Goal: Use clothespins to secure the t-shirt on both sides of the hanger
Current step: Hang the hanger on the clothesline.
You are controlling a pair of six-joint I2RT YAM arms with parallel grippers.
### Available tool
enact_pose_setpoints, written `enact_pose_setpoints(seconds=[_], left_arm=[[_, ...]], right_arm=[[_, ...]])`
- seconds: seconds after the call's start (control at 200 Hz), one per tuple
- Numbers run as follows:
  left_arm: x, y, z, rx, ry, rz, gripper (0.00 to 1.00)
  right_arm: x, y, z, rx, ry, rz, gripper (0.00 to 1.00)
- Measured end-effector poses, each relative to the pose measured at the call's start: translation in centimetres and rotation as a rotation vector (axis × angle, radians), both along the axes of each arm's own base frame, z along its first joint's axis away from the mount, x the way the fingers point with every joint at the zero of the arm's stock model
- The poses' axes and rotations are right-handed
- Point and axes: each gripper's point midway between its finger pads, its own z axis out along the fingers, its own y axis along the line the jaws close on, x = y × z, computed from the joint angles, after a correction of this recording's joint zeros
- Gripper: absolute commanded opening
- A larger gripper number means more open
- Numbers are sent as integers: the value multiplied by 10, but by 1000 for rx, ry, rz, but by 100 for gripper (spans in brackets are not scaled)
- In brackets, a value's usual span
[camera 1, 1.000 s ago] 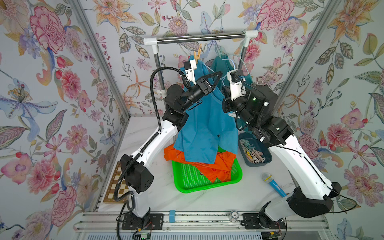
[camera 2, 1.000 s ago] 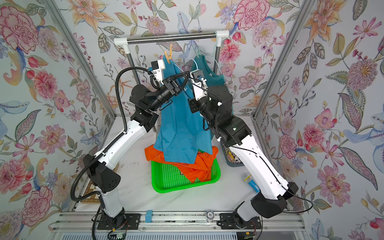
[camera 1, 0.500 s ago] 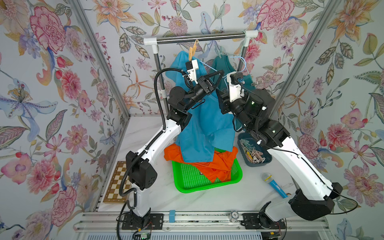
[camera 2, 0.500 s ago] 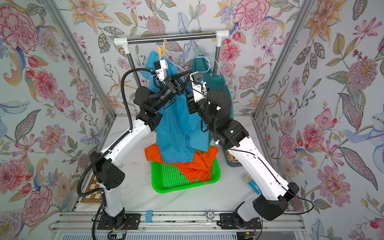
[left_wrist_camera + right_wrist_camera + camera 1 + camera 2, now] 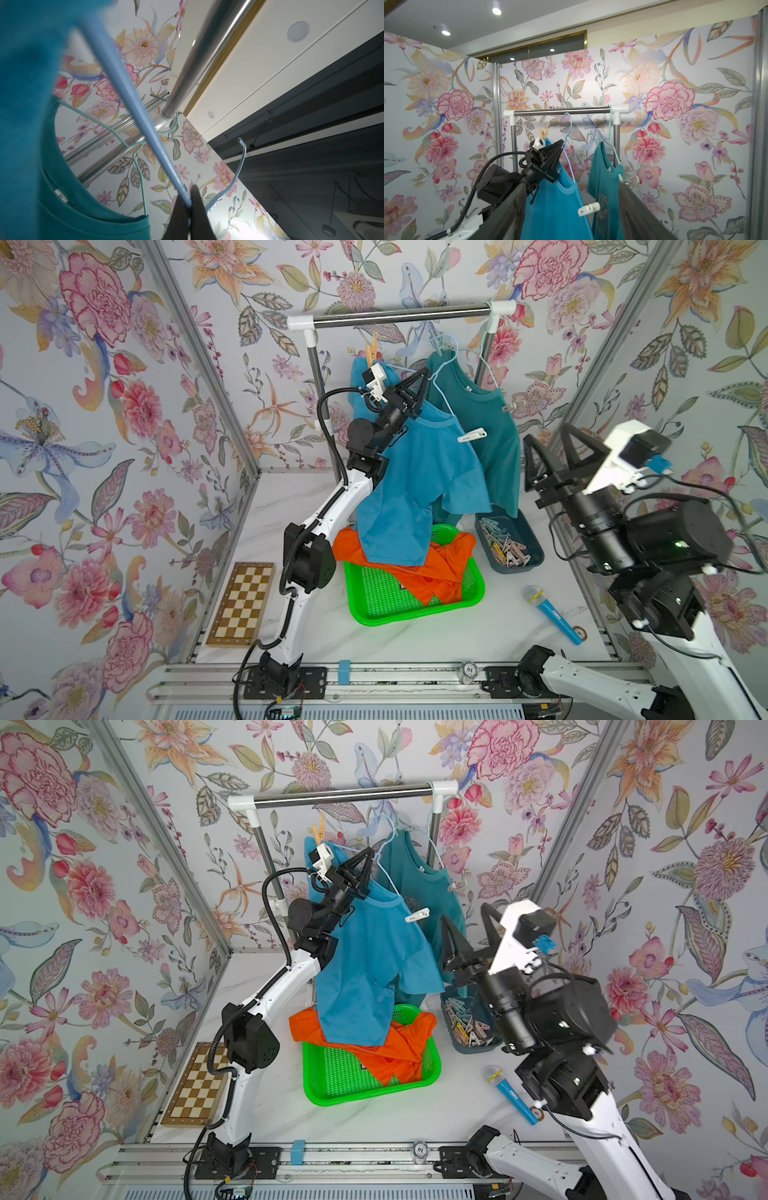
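In both top views we see the left gripper (image 5: 424, 373) clamped on the neck of the pale blue hanger (image 5: 443, 398), holding it tilted near the rail (image 5: 399, 316) with the blue t-shirt (image 5: 415, 481) draped over it. A white clothespin (image 5: 471, 434) sits on the shoulder nearer the right arm. A tan clothespin (image 5: 372, 351) stands up from the far, raised shoulder, so we judge both sides pinned. The right gripper (image 5: 548, 435) stands well apart from the garment, jaws spread and empty. The bin (image 5: 536, 549) of spare clothespins (image 5: 507, 545) sits on the tabletop (image 5: 415, 639). From the left wrist we see the jaws pinched shut on the hanger wire, and the hook free of the rail. From the right wrist we see both pins in place, though we cannot tell whether each bites the wire as well as the cloth. We judge little is left beyond hooking the hanger onto the rail, if that is wanted.
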Motion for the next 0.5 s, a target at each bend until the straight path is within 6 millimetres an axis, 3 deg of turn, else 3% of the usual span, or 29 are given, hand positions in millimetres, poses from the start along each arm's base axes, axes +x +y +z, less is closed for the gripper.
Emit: enact_pose_setpoints(seconds=[0.115,0.26,0.5], left_arm=[[8,20,17,-60,-6,35,0],[18,42,25,-114,25,77,0],[35,57,25,-173,103,129,0]], right_arm=[[-12,-15,5,35,-17,-13,70],[7,-4,-21,-16,61,-44,70],[32,10,-58,-96,171,-88,70]])
